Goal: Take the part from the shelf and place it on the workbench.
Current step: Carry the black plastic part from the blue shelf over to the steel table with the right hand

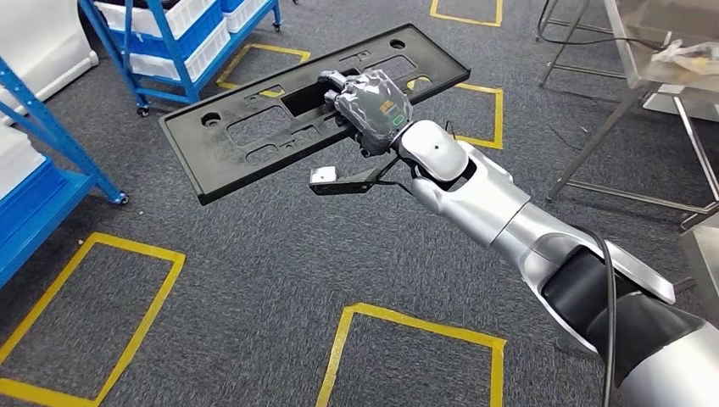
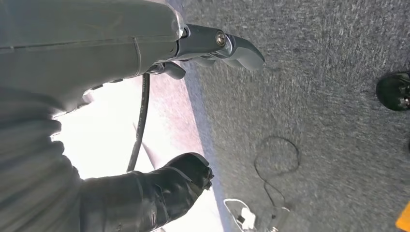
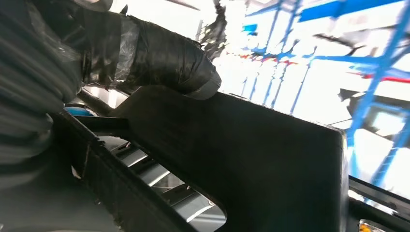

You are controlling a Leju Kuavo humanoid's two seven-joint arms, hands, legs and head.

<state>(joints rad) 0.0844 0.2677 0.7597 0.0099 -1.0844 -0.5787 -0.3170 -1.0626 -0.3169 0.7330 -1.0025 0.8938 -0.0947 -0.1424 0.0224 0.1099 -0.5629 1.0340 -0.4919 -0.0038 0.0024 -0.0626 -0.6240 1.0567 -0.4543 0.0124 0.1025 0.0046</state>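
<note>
The right arm [image 1: 509,220] reaches forward, its hand [image 1: 369,102] gripping a black panel [image 1: 254,127]; the left hand [image 2: 159,188] hangs with fingers apart.

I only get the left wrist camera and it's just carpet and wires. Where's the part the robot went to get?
Observer: The right hand holds the black part out in the air above the grey carpet.
Operator: Is it holding the end of it?
Observer: No, its fingers go through a long slot near the middle of the part.
Operator: Is it near the workbench yet?
Observer: A metal-legged table stands off to the robot's right, apart from the part; I cannot tell if that is the workbench.
Operator: And the shelf?
Observer: Blue racks with white bins stand beyond the part.
</note>
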